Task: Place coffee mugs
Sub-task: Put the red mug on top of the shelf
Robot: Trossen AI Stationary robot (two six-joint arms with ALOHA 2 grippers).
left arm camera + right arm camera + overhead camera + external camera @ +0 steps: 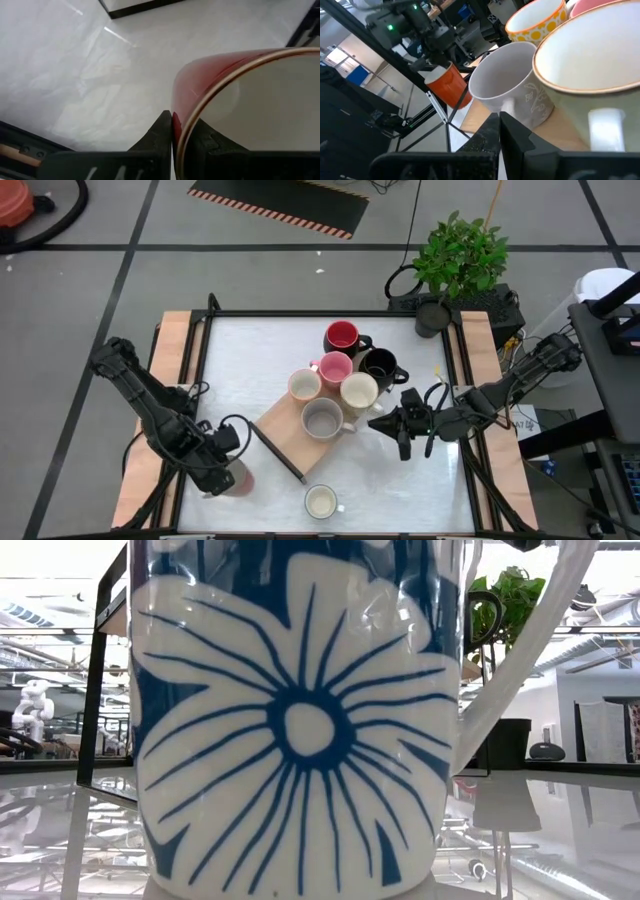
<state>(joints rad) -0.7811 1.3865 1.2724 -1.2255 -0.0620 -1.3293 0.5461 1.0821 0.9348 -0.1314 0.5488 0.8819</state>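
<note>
My left gripper (226,476) is at the table's near left, shut on a red mug (240,481), which also shows in the left wrist view (200,80) and the right wrist view (449,86). My right gripper (385,423) is shut and empty, right of the wooden board (283,430). On and beside the board stand a grey mug (322,420), a cream mug (360,392), a yellow-dotted cream mug (304,385), a pink mug (333,368), a black mug (380,365) and a red mug (342,337). A white mug with a blue flower (320,502) stands near the front edge and fills the low view (300,730). My left gripper holds the red mug by its rim (176,131), one finger (162,132) outside the wall and one (212,145) inside the mug. The mug is upright, mouth up. Whether its base is on the table, I cannot tell.
A green plant (460,252) in a dark pot (432,315) stands at the table's far right corner. The black frame (330,313) runs round the white table top. Bare table lies between the board and the left gripper and along the far left.
</note>
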